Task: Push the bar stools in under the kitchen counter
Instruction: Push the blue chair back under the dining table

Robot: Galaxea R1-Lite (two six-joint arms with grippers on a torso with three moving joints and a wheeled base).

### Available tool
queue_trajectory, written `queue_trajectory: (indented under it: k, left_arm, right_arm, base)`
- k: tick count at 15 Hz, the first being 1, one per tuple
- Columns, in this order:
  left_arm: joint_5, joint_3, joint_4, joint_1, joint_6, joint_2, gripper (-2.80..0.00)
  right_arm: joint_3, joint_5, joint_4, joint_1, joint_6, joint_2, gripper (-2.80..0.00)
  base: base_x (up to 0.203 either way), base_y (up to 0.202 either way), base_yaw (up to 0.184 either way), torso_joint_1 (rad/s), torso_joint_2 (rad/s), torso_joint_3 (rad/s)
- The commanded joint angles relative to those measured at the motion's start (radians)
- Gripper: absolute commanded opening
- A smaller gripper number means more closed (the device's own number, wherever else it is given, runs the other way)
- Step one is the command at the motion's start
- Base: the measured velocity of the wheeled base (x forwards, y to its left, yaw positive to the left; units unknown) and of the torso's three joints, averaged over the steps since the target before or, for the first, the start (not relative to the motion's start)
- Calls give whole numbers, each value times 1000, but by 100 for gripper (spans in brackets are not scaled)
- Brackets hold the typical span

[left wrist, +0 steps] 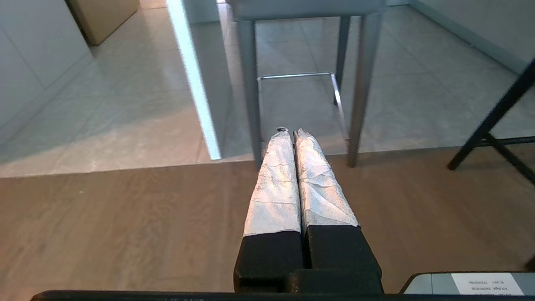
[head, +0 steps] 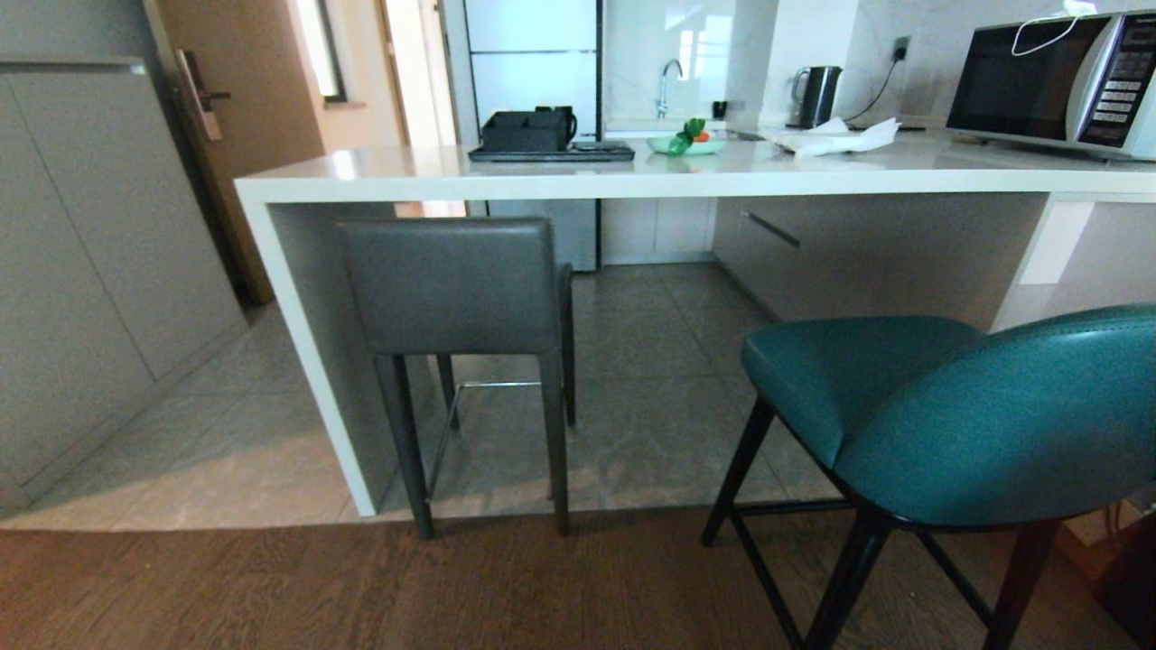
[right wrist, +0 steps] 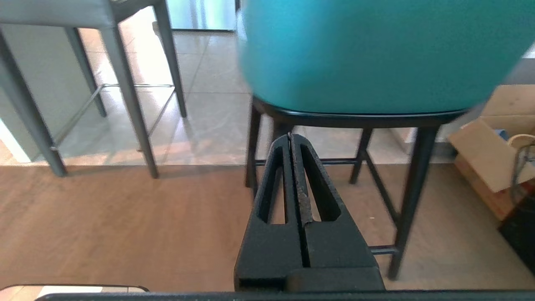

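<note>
The grey leather square-backed stool (head: 461, 298) is tucked under the glossy white worktop (head: 632, 176); the teal curved-back stool (head: 948, 415), at four o'clock, needs pushing next. Left gripper (left wrist: 290, 133) and right gripper (right wrist: 291, 136) have clenched, empty fingers.

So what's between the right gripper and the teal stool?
Nothing: in the right wrist view the shut right gripper points at the teal stool across bare wood floor.

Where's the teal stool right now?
In the head view the teal stool stands at lower right, still out from the kitchen counter, on the wood floor's edge, to the right of the grey stool.
</note>
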Motion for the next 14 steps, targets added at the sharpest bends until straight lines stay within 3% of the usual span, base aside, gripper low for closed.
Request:
queue_trajectory:
  k: [1, 14]
  left_arm:
    - [0, 0, 0, 1, 0, 1, -280]
    - [2, 0, 0, 1, -15, 1, -280]
  right_arm:
    - [5, 1, 0, 0, -1, 2, -280]
    - [5, 1, 0, 0, -1, 2, -280]
  base:
    - [0, -198, 3, 2, 3, 5]
    - [0, -194, 1, 2, 1, 3]
